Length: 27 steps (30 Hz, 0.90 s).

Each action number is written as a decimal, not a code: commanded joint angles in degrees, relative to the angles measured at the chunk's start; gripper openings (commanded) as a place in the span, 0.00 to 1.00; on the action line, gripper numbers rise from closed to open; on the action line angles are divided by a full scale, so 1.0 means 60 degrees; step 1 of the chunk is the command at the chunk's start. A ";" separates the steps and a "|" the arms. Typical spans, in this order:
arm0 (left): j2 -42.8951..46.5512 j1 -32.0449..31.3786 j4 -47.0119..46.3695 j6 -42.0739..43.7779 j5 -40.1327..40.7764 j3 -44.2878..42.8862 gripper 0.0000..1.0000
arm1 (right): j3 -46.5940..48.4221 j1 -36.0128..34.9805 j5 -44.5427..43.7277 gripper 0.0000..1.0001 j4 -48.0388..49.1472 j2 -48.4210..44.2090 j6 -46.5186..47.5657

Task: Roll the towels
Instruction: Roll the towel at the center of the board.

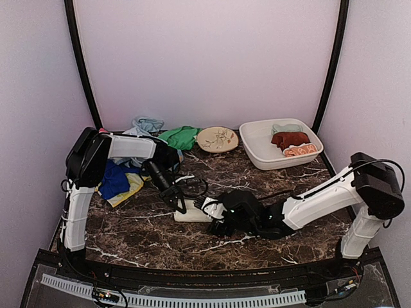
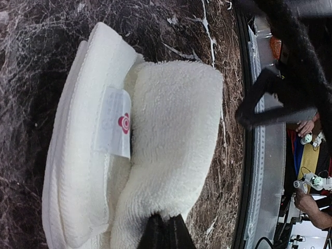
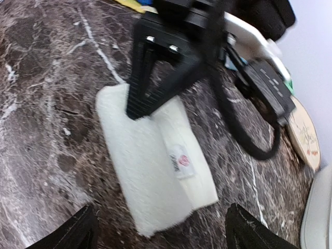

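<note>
White towel (image 1: 192,215), part-folded, mid marble table (image 1: 128,226), marble showing round every edge. We see left gripper (image 3: 137,111) jaws together on one end, perhaps pinching fabric; right gripper (image 3: 163,228) jaws apart beside opposite end.

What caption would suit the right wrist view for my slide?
Shut left gripper touching a folded white terry towel on the dark marble table, right gripper open in the foreground.

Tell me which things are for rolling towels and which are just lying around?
For the job: white towel, blue towel, yellow towel, green towel, dark red towel, left gripper, right gripper, white tub.
Just lying about: patterned plate.
</note>
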State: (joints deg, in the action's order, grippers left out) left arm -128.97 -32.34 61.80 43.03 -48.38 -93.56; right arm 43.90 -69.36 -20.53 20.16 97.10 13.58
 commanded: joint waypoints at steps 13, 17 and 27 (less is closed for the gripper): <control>-0.0800 0.0179 0.0730 0.0427 0.1232 -0.0008 0.04 | 0.2631 -0.0075 0.0201 0.67 -0.0223 0.3060 0.3348; -0.0783 0.0232 0.0704 0.0523 0.1088 -0.0066 0.08 | 0.2963 0.0283 0.0909 0.51 -0.0832 0.3349 0.2928; 0.0725 0.1357 -0.0252 0.0574 -0.0174 0.0780 0.28 | 0.2795 0.0891 0.2841 0.08 -0.1900 0.3427 0.0863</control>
State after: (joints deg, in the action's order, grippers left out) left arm -129.93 -27.27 62.94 44.84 -52.29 -92.73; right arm 61.49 -65.87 -9.41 15.81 115.83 25.82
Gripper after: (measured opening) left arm 0.277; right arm 0.227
